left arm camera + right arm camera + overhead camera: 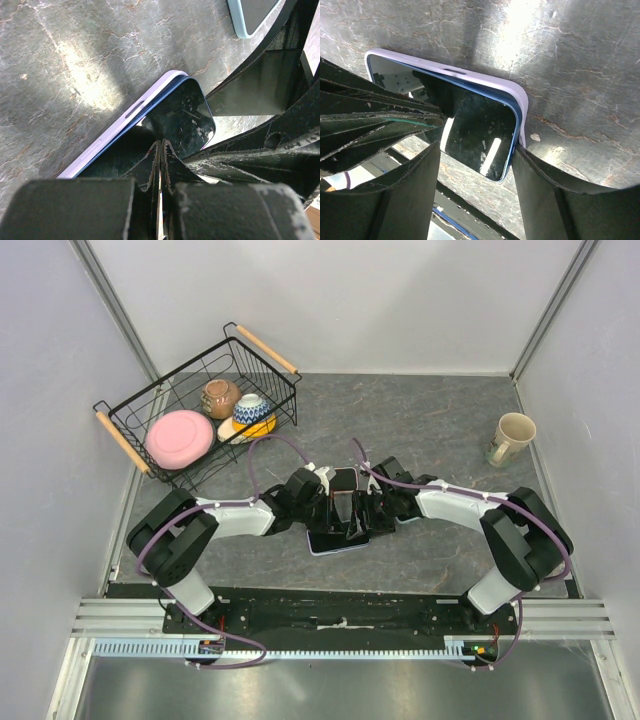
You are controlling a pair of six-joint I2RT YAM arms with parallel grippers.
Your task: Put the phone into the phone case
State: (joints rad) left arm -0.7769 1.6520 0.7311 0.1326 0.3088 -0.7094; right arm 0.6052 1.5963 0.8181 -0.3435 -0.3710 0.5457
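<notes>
The left gripper (161,145), closed on nothing, rests its tips on the phone (182,117), which lies in the phone case (107,137) with one edge seemingly raised. The right gripper (477,150) stands open astride the case's end. The phone is being seated; next it needs a firm downward press.

Grey stone-look table (420,430) carries a wire basket (268,350) back left, a mug (512,437) back right, a lilac phone case (338,541) with the phone (480,132) in it, and a light-blue case (250,17) nearby.
</notes>
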